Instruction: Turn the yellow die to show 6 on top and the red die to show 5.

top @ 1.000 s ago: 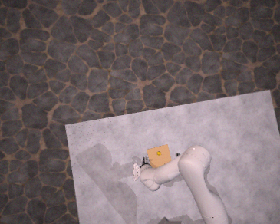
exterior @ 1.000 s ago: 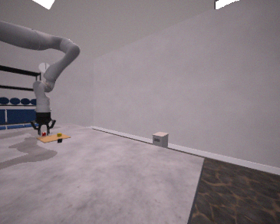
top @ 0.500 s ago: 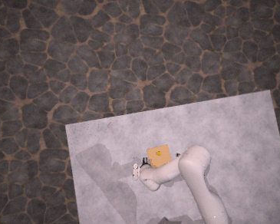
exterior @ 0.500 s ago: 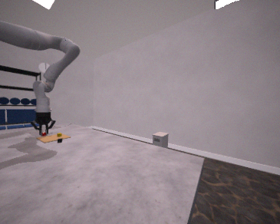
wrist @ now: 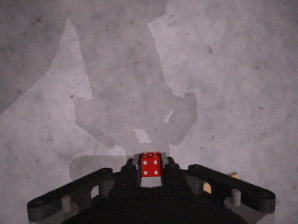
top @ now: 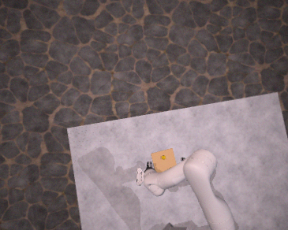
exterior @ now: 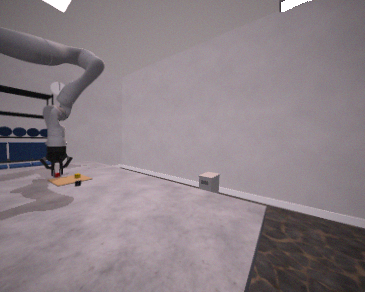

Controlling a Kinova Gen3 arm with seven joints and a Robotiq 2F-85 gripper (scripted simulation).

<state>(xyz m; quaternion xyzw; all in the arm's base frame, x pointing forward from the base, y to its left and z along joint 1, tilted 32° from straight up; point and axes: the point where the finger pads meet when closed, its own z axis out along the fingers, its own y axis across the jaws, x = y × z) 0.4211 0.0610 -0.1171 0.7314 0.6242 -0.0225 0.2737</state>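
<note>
My gripper (wrist: 150,161) (exterior: 56,172) is shut on the red die (wrist: 150,165) (exterior: 56,175). The die's face toward the wrist camera shows four white pips. In the exterior view the gripper points straight down at the left end of the orange mat (exterior: 64,181) (top: 170,154). The yellow die (top: 162,157) (exterior: 77,175) sits on the mat, apart from the gripper. A small dark thing (exterior: 78,183) lies at the mat's near edge; I cannot tell whether it is the black die. From above, the arm (top: 200,169) hides the mat's lower part.
The grey table top (top: 235,134) ends at the stone floor (top: 109,59) to the left and behind. A small grey box (exterior: 209,181) stands by the far wall. A blue rack (exterior: 8,150) is behind the arm.
</note>
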